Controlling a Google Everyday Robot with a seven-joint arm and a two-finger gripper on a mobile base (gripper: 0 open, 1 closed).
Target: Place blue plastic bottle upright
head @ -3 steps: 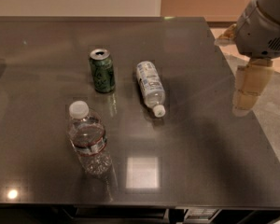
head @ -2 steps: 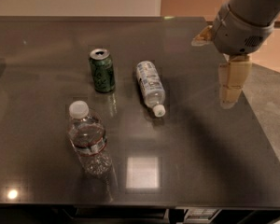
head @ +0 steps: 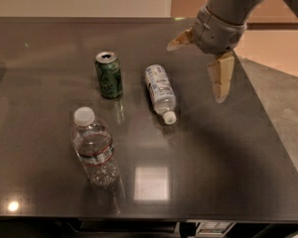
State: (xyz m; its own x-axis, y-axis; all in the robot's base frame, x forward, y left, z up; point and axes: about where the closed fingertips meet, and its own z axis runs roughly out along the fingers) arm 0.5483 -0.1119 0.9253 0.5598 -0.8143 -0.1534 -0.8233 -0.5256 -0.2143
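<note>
The blue plastic bottle (head: 160,92) lies on its side near the middle of the dark table (head: 223,152). Its white cap points toward the front right. It is slim and clear with a white label printed in blue. My gripper (head: 198,68) hangs above the table to the right of the bottle, apart from it. Its two tan fingers are spread wide: one finger (head: 220,77) points down, the other (head: 180,40) sticks out to the left. It holds nothing.
A green drink can (head: 109,75) stands upright left of the lying bottle. A wider crinkled clear bottle (head: 94,148) with a red-edged label stands at the front left. The table's right edge runs diagonally behind my arm, with floor beyond.
My gripper has moved left from beyond the table's right edge to over the table, closer to the lying bottle. The bottles and can have not moved.
</note>
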